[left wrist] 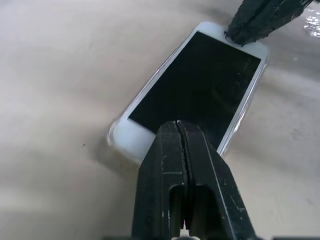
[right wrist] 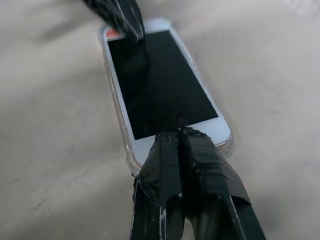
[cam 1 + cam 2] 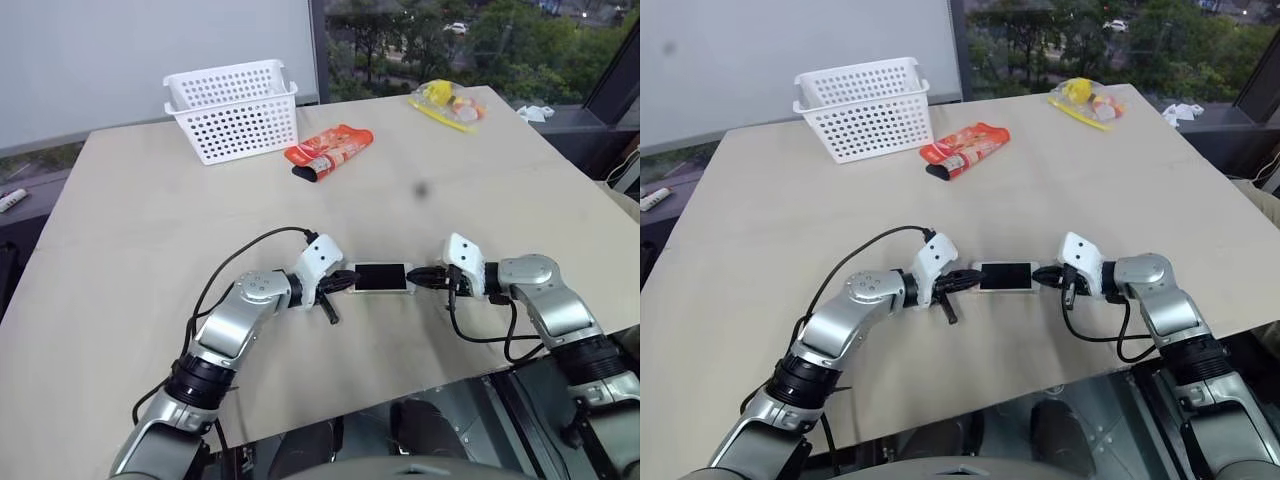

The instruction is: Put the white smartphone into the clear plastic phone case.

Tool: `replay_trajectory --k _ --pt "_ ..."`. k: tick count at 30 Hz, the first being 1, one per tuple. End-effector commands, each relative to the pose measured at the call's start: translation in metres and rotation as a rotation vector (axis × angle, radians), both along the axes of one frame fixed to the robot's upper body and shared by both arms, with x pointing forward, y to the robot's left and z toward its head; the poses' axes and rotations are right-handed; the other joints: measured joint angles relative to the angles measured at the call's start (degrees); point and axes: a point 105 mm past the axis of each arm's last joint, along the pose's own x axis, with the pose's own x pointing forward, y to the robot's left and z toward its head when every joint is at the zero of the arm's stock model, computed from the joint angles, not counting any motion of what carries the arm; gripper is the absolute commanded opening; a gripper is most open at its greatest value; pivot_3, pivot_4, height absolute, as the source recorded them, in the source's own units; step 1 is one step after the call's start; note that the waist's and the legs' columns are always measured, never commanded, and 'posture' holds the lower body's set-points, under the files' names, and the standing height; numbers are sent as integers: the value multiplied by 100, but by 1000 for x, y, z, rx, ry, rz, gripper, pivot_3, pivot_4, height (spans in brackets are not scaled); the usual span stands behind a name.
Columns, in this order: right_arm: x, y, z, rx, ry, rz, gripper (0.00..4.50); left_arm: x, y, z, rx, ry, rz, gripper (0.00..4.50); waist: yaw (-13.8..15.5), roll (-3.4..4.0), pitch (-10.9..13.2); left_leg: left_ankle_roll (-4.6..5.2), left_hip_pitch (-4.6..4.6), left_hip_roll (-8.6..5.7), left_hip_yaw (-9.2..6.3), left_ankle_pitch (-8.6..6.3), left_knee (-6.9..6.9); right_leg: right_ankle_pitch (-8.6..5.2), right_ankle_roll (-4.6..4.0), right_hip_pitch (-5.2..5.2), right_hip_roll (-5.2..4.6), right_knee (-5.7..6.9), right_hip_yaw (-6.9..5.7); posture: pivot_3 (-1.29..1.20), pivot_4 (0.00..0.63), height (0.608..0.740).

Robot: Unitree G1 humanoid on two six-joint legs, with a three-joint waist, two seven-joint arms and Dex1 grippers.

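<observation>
Phone and case both look light, stiff and slick, so press them at the white end bezels, not on the glass. Your left gripper point(image 3: 343, 283), fingers pinched shut on nothing, angles down with its tips on the near end of the white smartphone point(image 3: 381, 277). That phone lies directly ahead of those tips, inside the clear plastic phone case point(image 1: 244, 117). Your right gripper point(image 3: 418, 277), likewise shut and empty, slopes down onto the opposite end.
</observation>
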Motion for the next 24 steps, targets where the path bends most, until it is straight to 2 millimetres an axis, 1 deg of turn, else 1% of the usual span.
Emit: replay_trajectory --k 1,3,4,5,6,8,9,10,11,12,13,14,15,16,17,18,19,20,21,22,23,24 --pt "-34 -30 -75 -254 312 -100 44 -1 -2 -1 6 0 -3 0 9 -10 -40 -2 0 -1 -1 -1 0 0 0 1 -1 0 1 0 150 740" --pt "-38 -31 -79 -280 338 -110 44 -2 -2 -1 6 0 -5 0 15 -12 -58 -3 2 -1 -5 -2 0 0 0 6 -4 -1 3 0 150 740" --pt "-37 -31 -79 -291 315 -109 44 -2 -2 -1 6 0 -7 0 22 -18 -70 -4 1 -1 -7 -2 0 0 0 7 -9 -2 4 0 150 740" --pt "-35 -30 -78 -285 285 -107 44 -2 -2 0 6 -3 -6 0 26 -23 -78 -4 2 -2 -8 -3 0 0 1 8 -13 -3 2 0 150 740" --pt "-31 -21 -71 -226 246 -95 44 -2 -2 2 -3 -15 -4 0 26 -32 -84 -4 3 -2 -10 -3 0 -1 1 10 -13 -4 1 0 150 740" --pt "-19 -6 -52 -63 179 -114 44 -1 -3 10 -40 -47 1 0 21 -40 -88 -5 4 -1 -14 -4 0 -1 1 14 -14 -9 -3 0 150 740" --pt "-15 2 -35 35 107 -80 44 0 -2 18 -76 -83 9 0 19 -44 -84 -5 4 -1 -15 -4 0 -1 1 14 -16 -11 -5 0 150 740" --pt "-16 7 -18 145 51 -37 44 1 1 29 -124 -118 25 0 15 -48 -66 -5 2 -1 -15 -5 0 -1 1 14 -19 -11 -6 0 150 740" --pt "-15 6 -1 251 12 -33 44 3 8 42 -171 -167 53 0 12 -21 -27 -5 -3 -1 -15 -5 0 -1 1 11 -20 -12 -6 0 150 740" --pt "-16 4 11 319 -10 -33 44 4 13 50 -201 -199 73 0 4 10 7 -5 -17 -2 -14 -5 0 -1 1 -1 -23 -15 -6 0 150 740" --pt "-16 -5 19 353 -17 -45 44 5 27 58 -203 -240 108 0 6 42 35 -4 -36 -3 -11 -4 0 1 2 -18 -25 -15 -5 0 150 740" --pt "-14 -13 27 377 -38 -55 587 6 40 64 -189 -265 130 495 1 54 48 1 -54 -3 -11 0 -2 6 5 -41 -23 -12 -7 0 150 740" --pt "-14 -17 32 387 -54 -57 825 5 49 67 -176 -279 142 720 -15 63 55 21 -82 -3 -10 12 -3 25 2 -75 -20 -2 -5 0 150 740" --pt "-10 -24 40 414 -88 -76 1197 5 60 73 -178 -292 156 1094 -19 72 61 19 -133 -2 -9 16 -3 33 -6 -130 -15 10 -4 0 150 740" --pt "-10 -33 46 432 -98 -89 1711 4 73 80 -203 -293 184 1604 -23 86 72 11 -145 -2 -9 21 -5 37 -11 -147 -14 11 -3 0 150 740" --pt "-10 -40 49 443 -102 -97 2168 4 82 85 -225 -294 202 2045 -24 94 80 -10 -145 -2 -8 33 -7 37 -12 -150 -14 11 -2 0 150 740" --pt "-11 -49 50 430 -111 -101 2654 -2 91 85 -217 -280 194 2584 -18 94 90 -9 -146 -2 -5 32 -14 37 -13 -151 -14 7 0 0 150 740" --pt "-13 -60 49 411 -99 -108 3146 -10 99 81 -206 -253 191 3043 -18 95 91 17 -150 -2 -7 16 -21 35 -14 -152 -16 -2 -4 0 150 740" --pt "-14 -69 48 389 -94 -108 3596 -18 104 76 -198 -221 181 3516 -24 99 93 17 -151 -1 -7 15 -22 35 -14 -152 -16 -7 -6 0 150 740" --pt "-16 -77 46 370 -81 -106 4171 -26 107 70 -188 -189 166 4087 -23 102 96 19 -151 -2 -3 12 -26 33 -14 -152 -18 -15 -2 0 150 740" --pt "-17 -84 44 356 -68 -105 4493 -33 110 63 -169 -166 161 4465 -16 106 100 28 -152 -2 6 5 -29 31 -13 -151 -21 -23 2 0 150 740" --pt "-18 -88 43 348 -61 -104 4493 -38 111 59 -156 -154 156 4465 -16 106 100 35 -152 -3 11 1 -29 30 -11 -150 -25 -29 4 0 150 740"
